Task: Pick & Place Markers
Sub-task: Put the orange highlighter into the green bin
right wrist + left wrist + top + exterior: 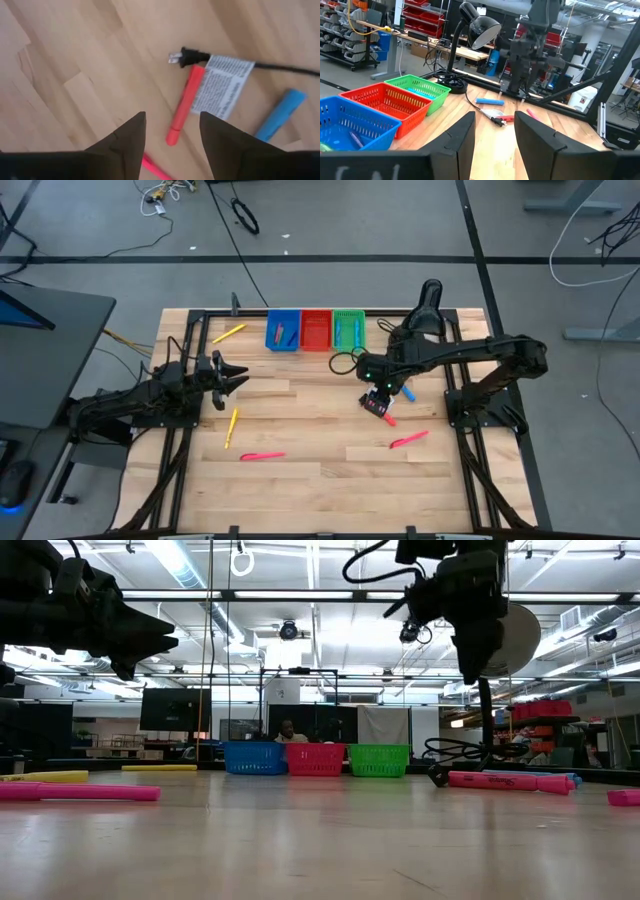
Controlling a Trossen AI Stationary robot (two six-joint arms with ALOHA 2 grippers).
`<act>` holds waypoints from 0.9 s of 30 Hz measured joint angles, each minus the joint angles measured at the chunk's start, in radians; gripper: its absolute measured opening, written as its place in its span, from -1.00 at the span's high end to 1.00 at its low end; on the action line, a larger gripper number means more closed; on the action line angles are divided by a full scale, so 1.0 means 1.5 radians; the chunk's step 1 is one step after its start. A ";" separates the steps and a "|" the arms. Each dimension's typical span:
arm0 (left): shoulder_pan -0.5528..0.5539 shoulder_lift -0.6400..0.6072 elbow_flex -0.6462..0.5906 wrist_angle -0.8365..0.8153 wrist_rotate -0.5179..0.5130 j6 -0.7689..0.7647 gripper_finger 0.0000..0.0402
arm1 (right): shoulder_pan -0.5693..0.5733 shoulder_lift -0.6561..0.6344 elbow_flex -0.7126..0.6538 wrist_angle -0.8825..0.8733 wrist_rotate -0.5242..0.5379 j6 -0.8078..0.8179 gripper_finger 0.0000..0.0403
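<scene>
Right gripper (172,137) hovering with jaws apart and empty over a red marker (184,106) lying flat on the table (75,60), beside a plug tag (220,85). Probably light, stiff, a little slippery (round body): best pinched across the middle. Left gripper (492,135) waiting, jaws apart, holding nothing.

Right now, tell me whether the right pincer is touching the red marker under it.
Apart. The right wrist view shows the open right pincer above the table, with the red marker lying flat on the wood beyond its fingertips, beside the plug's paper tag.
</scene>
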 joint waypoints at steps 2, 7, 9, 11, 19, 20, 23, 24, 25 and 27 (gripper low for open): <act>0.000 0.000 0.000 0.000 0.000 0.000 0.29 | 0.005 0.000 -0.014 0.012 -0.001 0.010 0.07; 0.000 0.000 0.000 0.000 0.000 0.000 0.29 | 0.015 0.000 -0.049 0.038 -0.002 0.044 0.07; 0.000 0.000 0.000 0.000 0.000 0.000 0.29 | 0.020 0.000 -0.060 0.039 -0.001 0.066 0.07; 0.000 0.000 0.000 0.000 0.000 0.000 0.29 | 0.026 0.001 -0.068 0.039 -0.005 0.092 0.07; 0.000 0.000 0.000 0.000 0.000 0.000 0.29 | 0.052 0.039 -0.096 0.054 -0.018 0.134 0.07; 0.000 0.000 0.000 0.000 0.000 0.000 0.29 | 0.054 0.044 -0.099 0.057 -0.018 0.143 0.07; 0.000 0.000 0.000 0.000 0.000 0.000 0.29 | 0.057 0.055 -0.114 0.069 -0.017 0.151 0.07; 0.000 0.000 0.000 0.000 0.000 0.000 0.29 | 0.057 0.059 -0.120 0.078 -0.017 0.150 0.07; 0.000 0.000 0.000 0.000 0.000 0.000 0.29 | 0.057 0.063 -0.126 0.093 -0.016 0.147 0.07; 0.000 0.000 0.000 0.000 0.000 0.000 0.29 | 0.056 0.068 -0.138 0.111 -0.016 0.143 0.07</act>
